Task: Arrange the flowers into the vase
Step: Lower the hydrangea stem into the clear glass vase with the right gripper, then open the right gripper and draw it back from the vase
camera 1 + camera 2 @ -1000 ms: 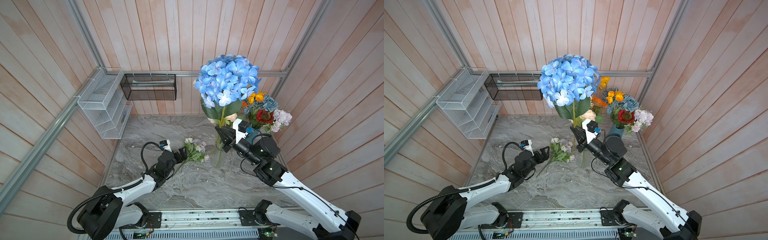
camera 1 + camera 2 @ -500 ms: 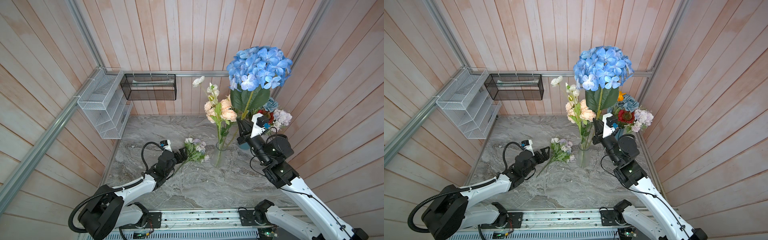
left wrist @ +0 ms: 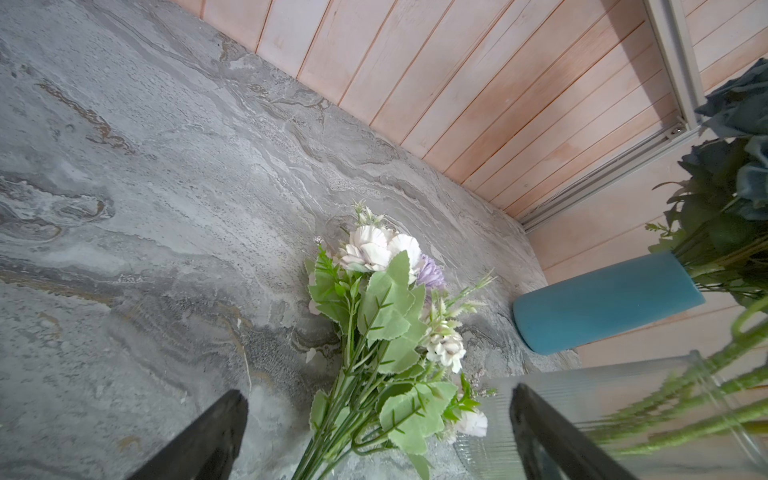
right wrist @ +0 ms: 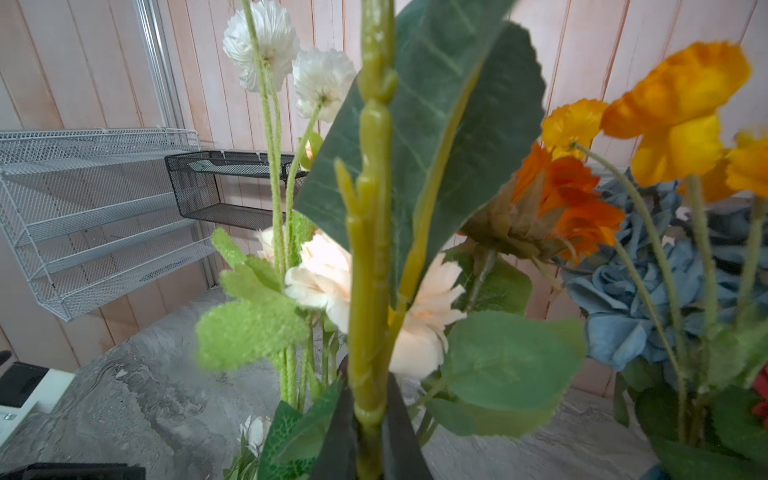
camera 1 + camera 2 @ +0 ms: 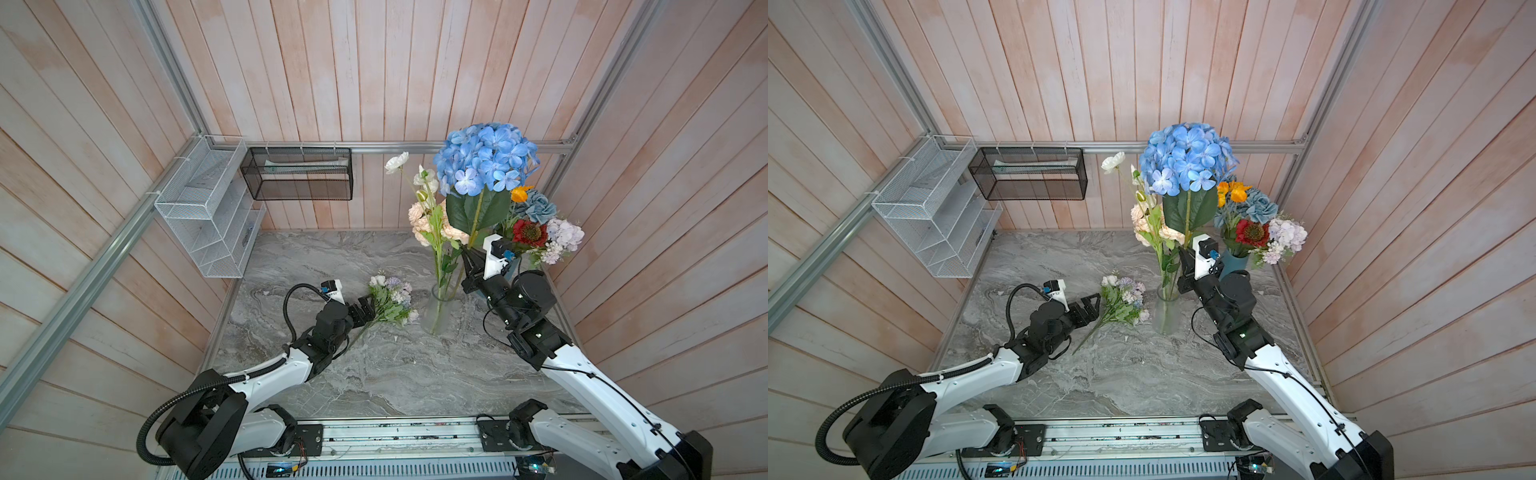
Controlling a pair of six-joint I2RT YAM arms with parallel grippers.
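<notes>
We judged the task roughly half done: the clear glass vase (image 5: 436, 311) held the peach and white flowers (image 5: 424, 216), while a white-and-lilac bunch (image 5: 390, 303) lay flat on the desk (image 5: 374, 374). The orange, red and dusty-blue blooms (image 5: 1250, 220) stood in a teal vase (image 3: 602, 303) just behind the right end effector (image 5: 471, 257). That end effector was clamped on the thick green stem of the blue hydrangea (image 5: 486, 158). The bloom rose high above it, and the glass vase's mouth sat just below it, toward the left arm's side. We could not tell whether the stem's foot was inside the vase. The right arm was raised from its base, with its wrist tipped upward. The left arm stretched low along the desk, and the left end effector (image 3: 378, 392) had its jaws wide apart. The bunch's stems lay between them, ungripped and, we judged, next to be taken.
</notes>
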